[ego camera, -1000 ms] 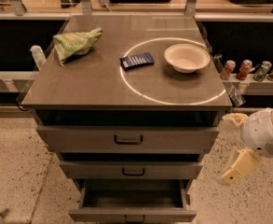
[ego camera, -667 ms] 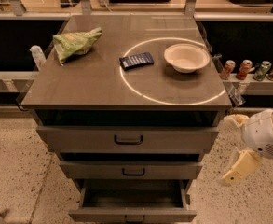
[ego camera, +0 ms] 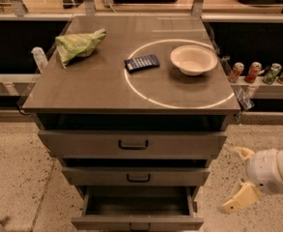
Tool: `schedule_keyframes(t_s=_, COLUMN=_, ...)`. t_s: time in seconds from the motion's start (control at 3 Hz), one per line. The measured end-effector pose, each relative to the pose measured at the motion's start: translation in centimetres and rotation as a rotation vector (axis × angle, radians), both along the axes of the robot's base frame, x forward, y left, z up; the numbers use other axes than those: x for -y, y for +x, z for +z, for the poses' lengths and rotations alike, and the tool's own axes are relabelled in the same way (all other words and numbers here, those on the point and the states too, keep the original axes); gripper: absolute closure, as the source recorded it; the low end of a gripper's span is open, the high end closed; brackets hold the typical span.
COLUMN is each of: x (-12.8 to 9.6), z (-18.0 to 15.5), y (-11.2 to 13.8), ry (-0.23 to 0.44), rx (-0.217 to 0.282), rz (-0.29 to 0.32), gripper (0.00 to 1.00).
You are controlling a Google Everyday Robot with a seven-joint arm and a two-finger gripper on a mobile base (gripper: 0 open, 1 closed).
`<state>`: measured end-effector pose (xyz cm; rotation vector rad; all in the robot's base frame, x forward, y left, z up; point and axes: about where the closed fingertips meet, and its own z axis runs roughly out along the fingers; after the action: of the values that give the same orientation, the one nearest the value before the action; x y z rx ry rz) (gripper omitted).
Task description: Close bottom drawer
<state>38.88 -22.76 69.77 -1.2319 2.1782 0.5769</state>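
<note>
The bottom drawer (ego camera: 137, 222) of the grey metal cabinet stands pulled out, its inside open to view and its small dark handle at the lower edge of the picture. The middle drawer (ego camera: 137, 177) and top drawer (ego camera: 131, 145) above it are pushed further in. My gripper (ego camera: 238, 178), white with pale yellow fingers, hangs open and empty to the right of the cabinet, at about the height of the middle and bottom drawers, apart from them.
On the cabinet top (ego camera: 83, 86) lie a green bag (ego camera: 78, 44), a dark blue packet (ego camera: 141, 63) and a white bowl (ego camera: 193, 59). Several cans (ego camera: 261, 72) stand on a shelf at the right. Speckled floor (ego camera: 15, 178) surrounds the cabinet.
My gripper has moved lower beside the cabinet's right side. The drawers and the things on top have not moved.
</note>
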Motion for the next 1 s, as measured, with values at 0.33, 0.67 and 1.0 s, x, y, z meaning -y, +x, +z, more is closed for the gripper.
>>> schedule_keyframes(t_s=0.33, x=0.0, z=-7.0, y=0.3, ry=0.089, rx=-0.059, rz=-0.045, gripper=0.00)
schedule_keyframes(t_s=0.67, x=-0.2, z=-8.4, y=0.2, ry=0.109, rx=-0.082, rz=-0.045, gripper=0.19)
schedule_keyframes(t_s=1.0, x=-0.2, z=-8.4, y=0.2, ry=0.109, rx=-0.083, rz=-0.045, gripper=0.43)
